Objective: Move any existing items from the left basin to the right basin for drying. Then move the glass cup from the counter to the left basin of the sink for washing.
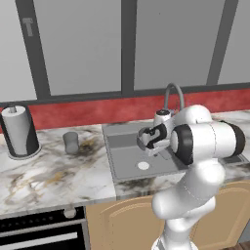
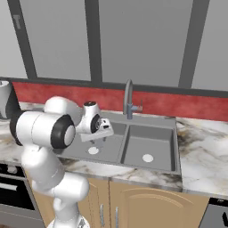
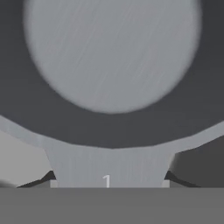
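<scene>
Claw (image 3: 109, 181) half-wide, jaws against both sides of the handle (image 3: 109, 164) of the saucepan (image 3: 111, 52), so judged holding it. The pan hangs above the left basin (image 1: 127, 161), clear of its floor (drain bare below). Long axis runs handle to bowl, pointing away from the claw, mouth facing the hand camera. Metal: stiff, smooth, likely slippery, bowl-heavy, so grip near the handle root. Right basin (image 2: 151, 142) lies past the divider. Glass cup (image 1: 71, 142) stands upright near the counter (image 1: 44, 176) back edge.

grey saucepan (image 3: 111, 57), grey sink (image 2: 133, 142), brown-veined white counter (image 1: 49, 171), red backsplash (image 1: 97, 112)
</scene>
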### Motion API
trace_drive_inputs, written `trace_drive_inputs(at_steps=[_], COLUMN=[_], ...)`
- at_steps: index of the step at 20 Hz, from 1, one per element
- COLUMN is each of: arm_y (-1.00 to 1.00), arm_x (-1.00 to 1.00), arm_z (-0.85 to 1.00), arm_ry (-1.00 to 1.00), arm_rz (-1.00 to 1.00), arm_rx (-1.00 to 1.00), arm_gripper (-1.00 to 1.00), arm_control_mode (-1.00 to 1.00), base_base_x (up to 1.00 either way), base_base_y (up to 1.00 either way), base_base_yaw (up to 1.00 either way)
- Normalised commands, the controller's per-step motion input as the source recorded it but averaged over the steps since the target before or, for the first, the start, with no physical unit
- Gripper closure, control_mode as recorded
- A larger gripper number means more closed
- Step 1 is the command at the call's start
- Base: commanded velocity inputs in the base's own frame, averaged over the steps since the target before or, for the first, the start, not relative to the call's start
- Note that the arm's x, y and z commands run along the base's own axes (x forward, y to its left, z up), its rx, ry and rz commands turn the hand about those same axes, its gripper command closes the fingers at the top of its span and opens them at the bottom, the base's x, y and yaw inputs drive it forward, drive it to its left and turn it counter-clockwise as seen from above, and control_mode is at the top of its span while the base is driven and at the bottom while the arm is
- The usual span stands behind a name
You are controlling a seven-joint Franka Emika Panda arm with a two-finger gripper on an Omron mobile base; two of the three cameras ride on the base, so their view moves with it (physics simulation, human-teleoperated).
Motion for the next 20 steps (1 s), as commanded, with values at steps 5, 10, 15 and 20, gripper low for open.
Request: trace_drive_inputs(at_steps=[5,10,15,20], arm_y=[0.0,0.0,0.0,0.0], arm_x=[-0.06,-0.01,-0.14,-0.29], arm_z=[0.69,0.64,0.5,0.46], arm_ry=[-0.02,0.0,0.0,0.0], arm_rz=[0.0,0.0,0.0,0.0], arm_rx=[-0.02,-0.01,0.0,0.0], arm_gripper=[1.0,1.0,1.0,1.0], arm_control_mode=[-1.0,-1.0,-1.0,-1.0], base_base_x=[0.0,0.0,0.0,0.0], base_base_y=[0.0,0.0,0.0,0.0], base_base_yaw=[0.0,0.0,0.0,0.0])
